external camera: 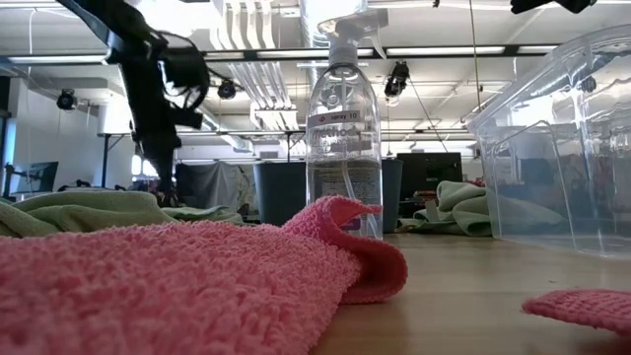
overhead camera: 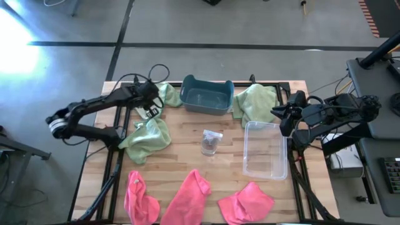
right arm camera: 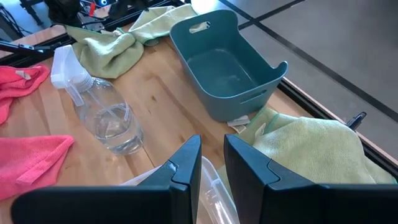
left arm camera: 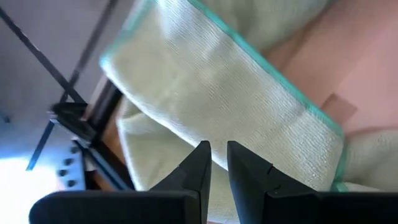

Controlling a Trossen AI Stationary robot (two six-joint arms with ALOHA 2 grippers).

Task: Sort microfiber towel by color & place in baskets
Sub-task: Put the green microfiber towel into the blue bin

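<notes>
Three bright pink microfiber towels lie crumpled along the near edge of the wooden table [overhead camera: 181, 162]: one toward the left corner [overhead camera: 139, 199], one at the middle [overhead camera: 189, 196], one to its right [overhead camera: 246, 201]. Past them, near the table's centre, a small clear spray bottle [overhead camera: 210, 141] stands upright, with the clear see-through plastic basket [overhead camera: 265, 150] by the right edge. Toward the left edge sits a light green towel [overhead camera: 148, 137]. The left gripper [overhead camera: 151, 106] hangs above the table just beyond it, fingers [left arm camera: 193, 171] nearly closed and holding nothing, over a second green towel [overhead camera: 167, 94] at the far left. The dark teal-blue basket [overhead camera: 207, 94] stands at the middle of the far edge, a third green towel [overhead camera: 255, 101] beside it on the right. The right gripper [overhead camera: 284, 120] waits over the clear basket's far right corner, fingers [right arm camera: 180, 168] narrowly parted, empty
</notes>
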